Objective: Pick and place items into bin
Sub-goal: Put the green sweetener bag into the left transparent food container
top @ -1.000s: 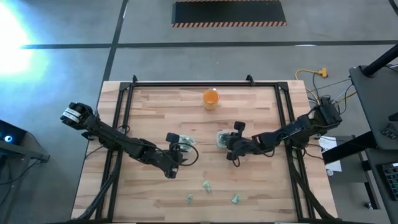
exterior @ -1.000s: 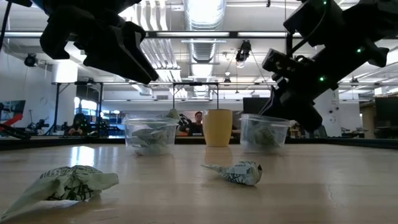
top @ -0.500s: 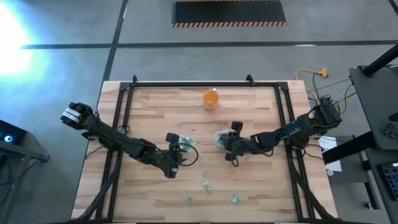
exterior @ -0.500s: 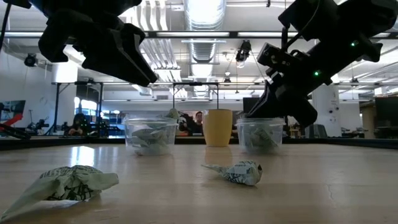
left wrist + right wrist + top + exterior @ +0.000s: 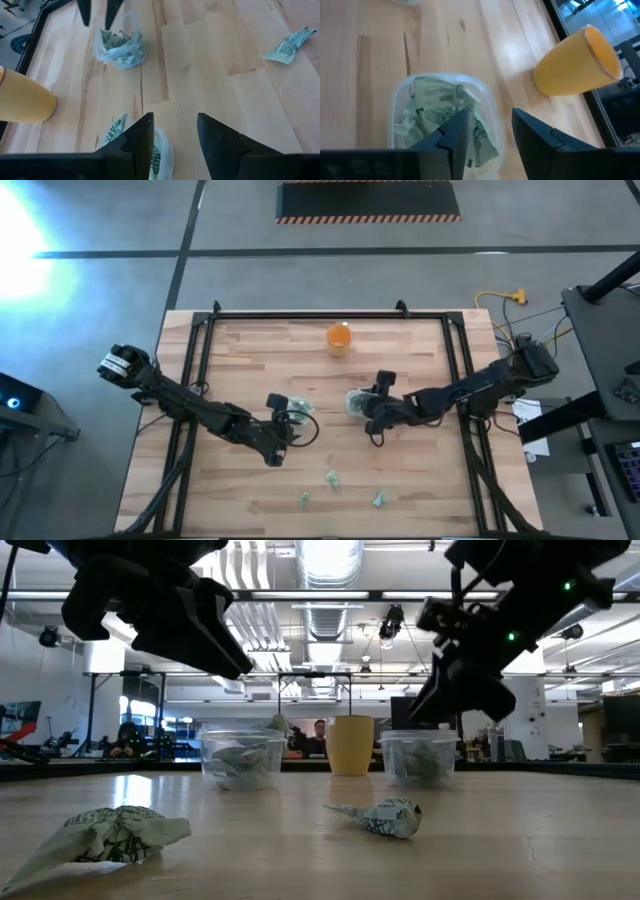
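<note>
- Items, small pale green and whitish crumpled pieces, were seen in two clear plastic tubs near the middle of the wooden table [image 5: 400, 480], and three more [image 5: 330, 478] were left loose on the boards toward the near edge.
- The right-hand tub [image 5: 442, 120] was filled with crumpled items [image 5: 447, 117], as shown in the right wrist view.
- The right gripper [image 5: 367, 408] was held directly above that tub, its two fingers [image 5: 455, 135] set apart with nothing gripped between them.
- The left-hand tub [image 5: 285, 406] also held green pieces and was placed just beside the left gripper [image 5: 280, 442].
- The left gripper's fingers [image 5: 142, 135] were spread apart and empty, poised over the rim of its tub.
- An orange cup [image 5: 339, 338] was stood upright near the far edge of the table, well apart from both tubs.
- In the low view, two loose items were seen lying on the table in front of the tubs: one [image 5: 385, 817] near the centre and one [image 5: 110, 837] nearer the camera.
- A person [image 5: 318, 737] was partly seen in the room behind the table, between the left-hand tub and the cup.
</note>
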Controlling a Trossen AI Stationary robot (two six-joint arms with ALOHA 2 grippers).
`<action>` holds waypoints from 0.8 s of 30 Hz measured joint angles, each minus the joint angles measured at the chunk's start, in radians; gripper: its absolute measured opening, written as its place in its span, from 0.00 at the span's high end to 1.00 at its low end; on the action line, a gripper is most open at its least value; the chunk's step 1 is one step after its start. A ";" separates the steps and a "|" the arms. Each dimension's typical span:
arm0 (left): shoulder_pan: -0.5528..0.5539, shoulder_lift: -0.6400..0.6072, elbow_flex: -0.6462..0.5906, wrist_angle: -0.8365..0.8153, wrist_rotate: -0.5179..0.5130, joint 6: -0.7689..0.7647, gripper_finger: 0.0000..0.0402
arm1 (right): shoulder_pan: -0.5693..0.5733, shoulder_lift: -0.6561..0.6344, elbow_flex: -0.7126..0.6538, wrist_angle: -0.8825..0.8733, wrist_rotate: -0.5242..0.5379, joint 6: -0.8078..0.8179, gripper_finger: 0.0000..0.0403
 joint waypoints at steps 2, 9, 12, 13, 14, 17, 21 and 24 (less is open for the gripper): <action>0.000 0.000 0.000 0.001 0.000 0.000 0.66 | 0.004 -0.028 0.020 -0.049 0.000 0.021 0.65; -0.001 0.000 0.000 0.001 0.004 -0.014 0.66 | 0.051 -0.142 0.033 -0.096 -0.001 0.032 0.65; -0.002 0.000 0.000 0.002 0.059 -0.052 0.66 | 0.088 -0.192 0.033 -0.104 -0.005 0.011 0.66; -0.002 0.000 0.000 0.004 0.087 -0.064 0.66 | 0.102 -0.207 0.032 -0.103 -0.005 -0.002 0.66; -0.002 0.000 0.000 0.003 0.110 -0.082 0.66 | 0.117 -0.222 0.031 -0.104 -0.008 -0.013 0.67; -0.005 0.000 0.000 0.005 0.181 -0.151 0.66 | 0.158 -0.252 0.028 -0.104 -0.009 -0.046 0.68; -0.024 0.013 -0.002 0.039 0.268 -0.219 0.66 | 0.198 -0.268 0.026 -0.110 -0.010 -0.076 0.70; -0.060 0.039 -0.002 0.106 0.334 -0.219 0.66 | 0.209 -0.265 0.025 -0.111 -0.011 -0.086 0.71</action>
